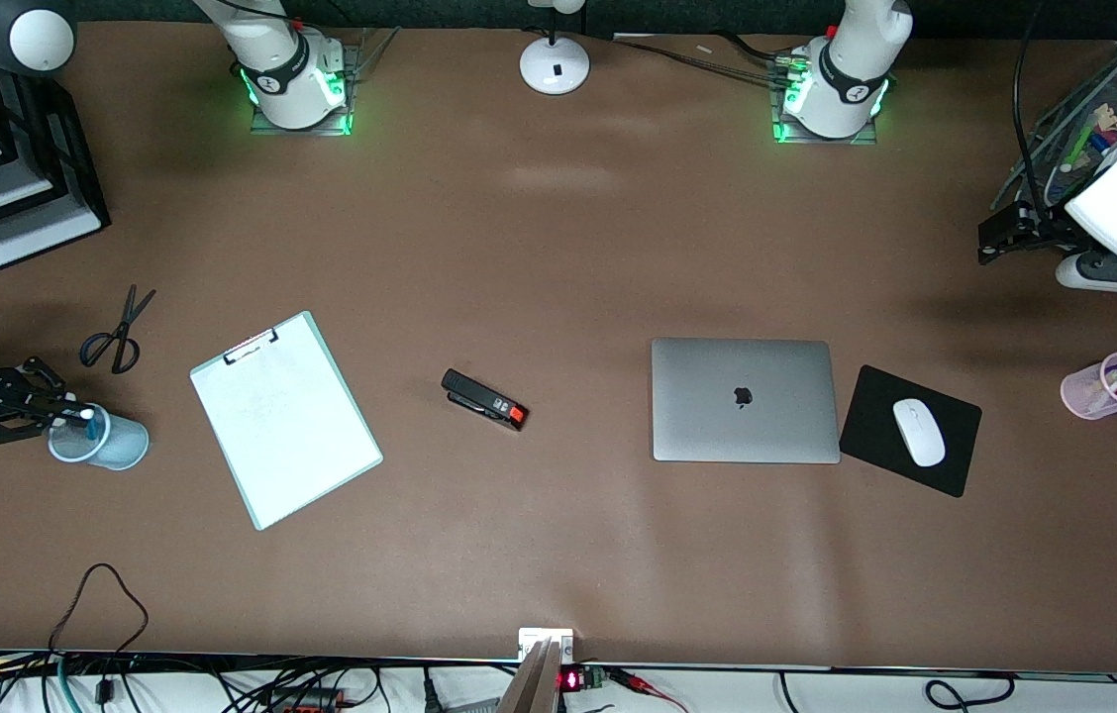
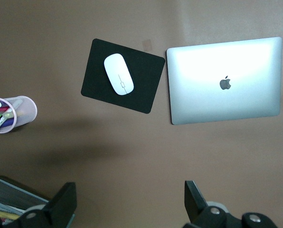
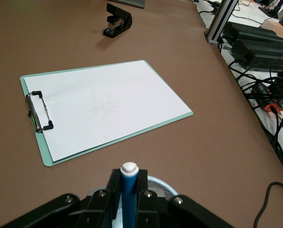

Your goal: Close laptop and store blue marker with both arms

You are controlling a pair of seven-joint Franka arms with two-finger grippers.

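Laptop (image 1: 745, 399) lay shut on the brown table (image 1: 558, 248) in the front view, lid up with the dark apple logo showing, toward the left arm's end. Just beside it sat a black mouse pad (image 1: 875, 416) carrying a white mouse (image 1: 918, 432), and closer still to that end a pink mesh cup (image 1: 1093, 391) of pens. A black stapler (image 1: 484, 399) lay near the middle, and a clipboard (image 1: 285, 419) with white paper toward the right arm's end, with scissors (image 1: 118, 333) farther from the camera than the clipboard. The right tool (image 1: 53, 419) stood over a pale blue cup (image 1: 108, 441) at that end of the table, gripping the blue marker (image 1: 91, 424) at the cup's mouth. The left tool (image 1: 999, 233) hung high in the air over the table at the left arm's end.

From the left wrist view, the left tool (image 2: 130, 202) looked down with its fingers (image 2: 63, 205) spread wide and nothing between them; the shut laptop (image 2: 224, 80), the mouse pad (image 2: 141, 88), the mouse (image 2: 118, 80) and the pink cup (image 2: 20, 111) lay below.

From the right wrist view, the right tool (image 3: 128, 192) pinched the blue marker (image 3: 128, 190) upright, white end up, over the rim of the blue cup (image 3: 158, 183). The clipboard (image 3: 106, 107) and stapler (image 3: 117, 22) lay on the table nearby.
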